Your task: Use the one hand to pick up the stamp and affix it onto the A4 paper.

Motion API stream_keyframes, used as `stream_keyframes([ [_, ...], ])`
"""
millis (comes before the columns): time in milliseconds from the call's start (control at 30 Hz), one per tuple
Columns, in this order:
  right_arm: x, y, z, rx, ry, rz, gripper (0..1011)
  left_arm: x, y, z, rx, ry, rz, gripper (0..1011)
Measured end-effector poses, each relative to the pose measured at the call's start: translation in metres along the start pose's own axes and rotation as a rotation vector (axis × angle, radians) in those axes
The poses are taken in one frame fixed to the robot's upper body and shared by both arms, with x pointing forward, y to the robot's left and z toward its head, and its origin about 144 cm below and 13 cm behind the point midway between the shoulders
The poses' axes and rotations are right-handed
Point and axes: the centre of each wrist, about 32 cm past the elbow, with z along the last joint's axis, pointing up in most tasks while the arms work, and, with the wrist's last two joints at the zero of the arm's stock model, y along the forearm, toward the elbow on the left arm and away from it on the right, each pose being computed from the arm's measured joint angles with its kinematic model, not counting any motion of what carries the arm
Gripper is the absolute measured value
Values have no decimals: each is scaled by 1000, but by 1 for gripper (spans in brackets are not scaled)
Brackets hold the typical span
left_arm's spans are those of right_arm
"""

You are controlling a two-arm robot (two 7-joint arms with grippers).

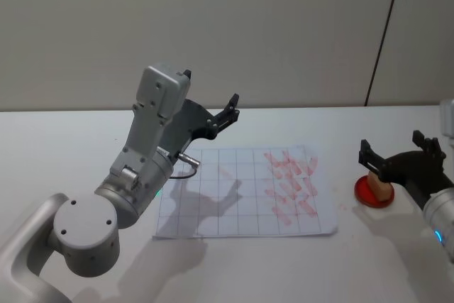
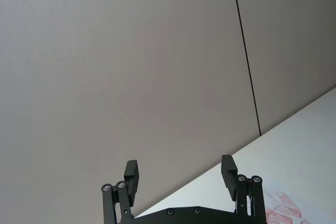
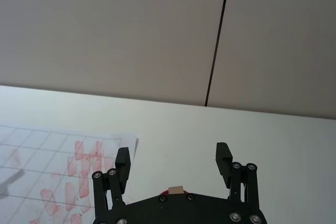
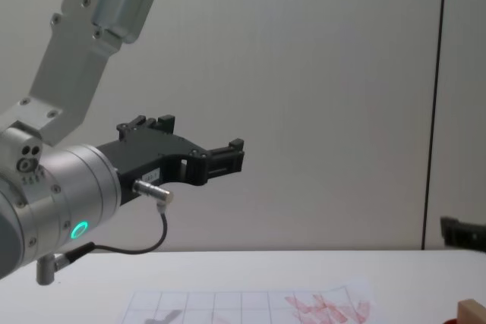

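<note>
Jaws of the right gripper [image 1: 392, 145] are spread wide with nothing between them, at the right side of the counter [image 1: 71, 147]. The stamp [image 1: 381, 188] stands upright on a round red pad [image 1: 362, 191], just on the near side of the gripper's black body. In the right wrist view only the stamp's wooden top [image 3: 176, 188] peeks over the gripper's palm, back from the fingertips [image 3: 224, 150]. I cannot tell whether the gripper touches the block.

To the left of the pad, and apart from it, the A4 paper [image 1: 227, 207] lies flat on the counter, with red stamped marks [image 1: 291, 186] clustered on its right half.

The left gripper [image 2: 179, 162] is raised well above the paper's far left corner, aimed at the far wall, its jaws also apart and empty.
</note>
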Motion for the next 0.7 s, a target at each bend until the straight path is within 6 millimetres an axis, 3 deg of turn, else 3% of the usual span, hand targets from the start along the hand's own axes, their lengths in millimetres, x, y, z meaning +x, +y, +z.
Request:
stream_keyframes([
  [700, 7, 21, -24, -160, -29, 9, 1001, 0, 0, 0, 0, 0, 0, 1001],
])
